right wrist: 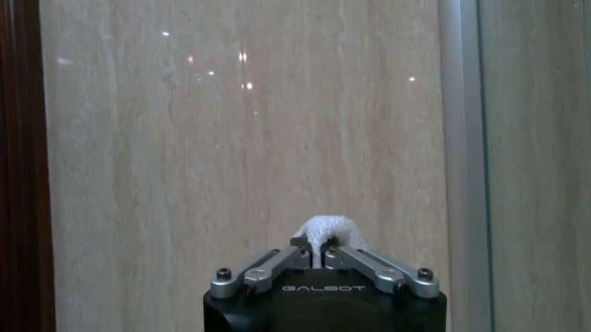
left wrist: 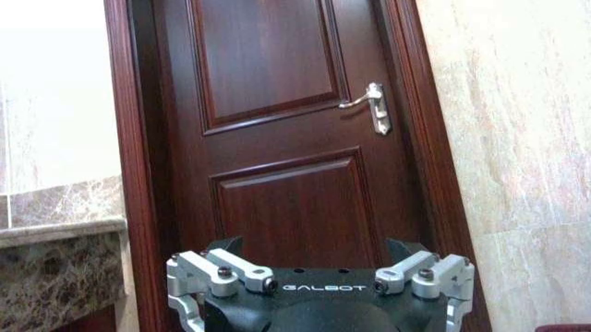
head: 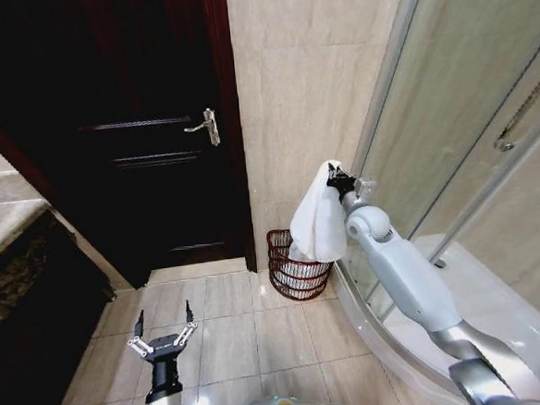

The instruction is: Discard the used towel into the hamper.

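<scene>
Towel (head: 318, 222) hangs pinched tight in my right hand (head: 341, 181) directly above the hamper (head: 296, 267), release remaining, left hand (head: 162, 332) splayed empty

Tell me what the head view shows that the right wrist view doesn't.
Head view alone: the hamper on the floor by the wall, the whole white towel hanging over it from the right gripper, the left gripper open high over the floor, and the door. Right wrist view alone: the fingers pinching a tuft of towel close up. Both: the towel, the right gripper, the tiled wall.
</scene>
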Tool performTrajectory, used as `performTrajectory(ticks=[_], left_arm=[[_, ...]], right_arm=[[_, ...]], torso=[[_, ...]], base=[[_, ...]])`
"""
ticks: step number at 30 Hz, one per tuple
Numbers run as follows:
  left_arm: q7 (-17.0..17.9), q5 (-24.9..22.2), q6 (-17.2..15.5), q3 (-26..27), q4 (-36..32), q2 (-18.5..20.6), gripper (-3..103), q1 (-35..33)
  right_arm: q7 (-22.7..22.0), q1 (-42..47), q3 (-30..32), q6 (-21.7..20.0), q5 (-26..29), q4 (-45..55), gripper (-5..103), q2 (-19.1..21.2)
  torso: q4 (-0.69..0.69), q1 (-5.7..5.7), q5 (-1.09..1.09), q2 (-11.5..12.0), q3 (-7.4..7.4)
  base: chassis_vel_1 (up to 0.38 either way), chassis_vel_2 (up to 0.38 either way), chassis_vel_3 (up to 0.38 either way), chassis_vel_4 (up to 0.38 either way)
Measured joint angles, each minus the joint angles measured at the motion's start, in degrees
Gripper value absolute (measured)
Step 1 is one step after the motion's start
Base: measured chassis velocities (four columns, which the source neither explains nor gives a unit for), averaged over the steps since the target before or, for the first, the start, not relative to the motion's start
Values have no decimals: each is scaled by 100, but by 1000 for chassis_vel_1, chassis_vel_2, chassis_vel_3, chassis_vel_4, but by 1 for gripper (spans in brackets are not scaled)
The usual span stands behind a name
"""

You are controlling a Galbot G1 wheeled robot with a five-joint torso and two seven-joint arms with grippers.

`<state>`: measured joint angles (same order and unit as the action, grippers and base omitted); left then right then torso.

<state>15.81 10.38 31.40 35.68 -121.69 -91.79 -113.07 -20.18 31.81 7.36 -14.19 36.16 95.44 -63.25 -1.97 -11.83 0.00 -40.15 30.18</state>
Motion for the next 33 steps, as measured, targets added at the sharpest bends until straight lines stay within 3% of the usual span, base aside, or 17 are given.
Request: performTrajectory(ticks=[33], left_arm=[[-5, 17, 86, -3, 165, 9, 100, 39]], right_arm=[[73, 390, 210, -76, 43, 542, 3, 28]], torso=[[0, 350, 0, 841, -495]], base=[[-3, 3, 2, -3]])
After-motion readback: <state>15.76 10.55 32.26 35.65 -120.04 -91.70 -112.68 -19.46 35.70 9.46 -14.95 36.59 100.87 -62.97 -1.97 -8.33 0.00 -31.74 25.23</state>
